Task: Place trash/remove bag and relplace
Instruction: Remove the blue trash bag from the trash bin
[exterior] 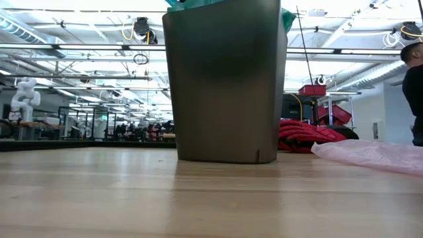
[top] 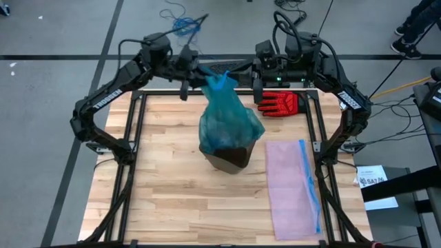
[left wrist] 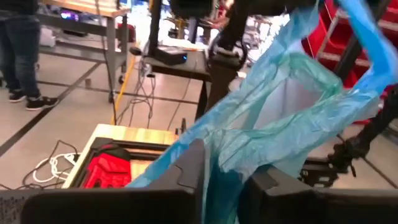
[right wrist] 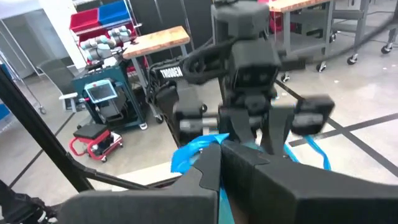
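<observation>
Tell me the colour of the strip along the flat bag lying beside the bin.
Blue, running along one long edge of the pale pink bag. The high view shows it best.

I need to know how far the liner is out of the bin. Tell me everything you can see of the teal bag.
The teal bag is a thin, crinkly, translucent plastic liner, drawn up into a gathered peak with blue tie handles at the top. Its lower part still sits in the dark bin, with dark contents showing through. The left hand has bag plastic between its fingers; the right hand is shut at the blue handle.
</observation>
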Robot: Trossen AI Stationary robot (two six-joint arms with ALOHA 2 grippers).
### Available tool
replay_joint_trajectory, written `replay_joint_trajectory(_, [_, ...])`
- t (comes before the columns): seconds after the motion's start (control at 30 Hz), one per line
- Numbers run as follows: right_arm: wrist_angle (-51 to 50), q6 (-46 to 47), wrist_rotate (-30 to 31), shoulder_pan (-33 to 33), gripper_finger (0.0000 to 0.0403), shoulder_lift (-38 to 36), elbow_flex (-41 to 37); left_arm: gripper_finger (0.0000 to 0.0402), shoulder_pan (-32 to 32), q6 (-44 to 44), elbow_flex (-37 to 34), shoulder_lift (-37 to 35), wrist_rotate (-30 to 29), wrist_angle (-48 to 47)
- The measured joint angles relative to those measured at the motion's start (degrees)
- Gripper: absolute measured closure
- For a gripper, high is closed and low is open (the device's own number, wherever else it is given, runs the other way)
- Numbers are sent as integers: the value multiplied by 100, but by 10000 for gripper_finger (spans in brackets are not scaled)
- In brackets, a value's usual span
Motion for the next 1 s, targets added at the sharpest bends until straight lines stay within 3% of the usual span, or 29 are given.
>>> replay_joint_trajectory(0.23, [0,-44,0,0,403,2,0,255,201,-211,0,-88,6,-9])
replay_joint_trajectory(0.4, [-8,-60,0,0,403,2,0,204,165,-417,0,-181,354,74])
replay_joint_trajectory(0.47, [-9,-62,0,-9,403,2,0,190,106,-517,0,-216,671,69])
replay_joint_trajectory(0.63, [-22,-64,0,-108,403,4,0,178,-71,-1001,0,-281,2293,30])
replay_joint_trajectory(0.7, [-43,-66,0,-166,403,4,0,178,-132,-1235,0,-322,2575,28])
replay_joint_trajectory(0.87, [-237,-130,0,-264,403,6,-4,178,-145,-1404,0,-493,2549,45])
replay_joint_trajectory(1.0, [-245,-204,-1,-267,403,7,-7,178,-13,-1410,2,-567,1925,262])
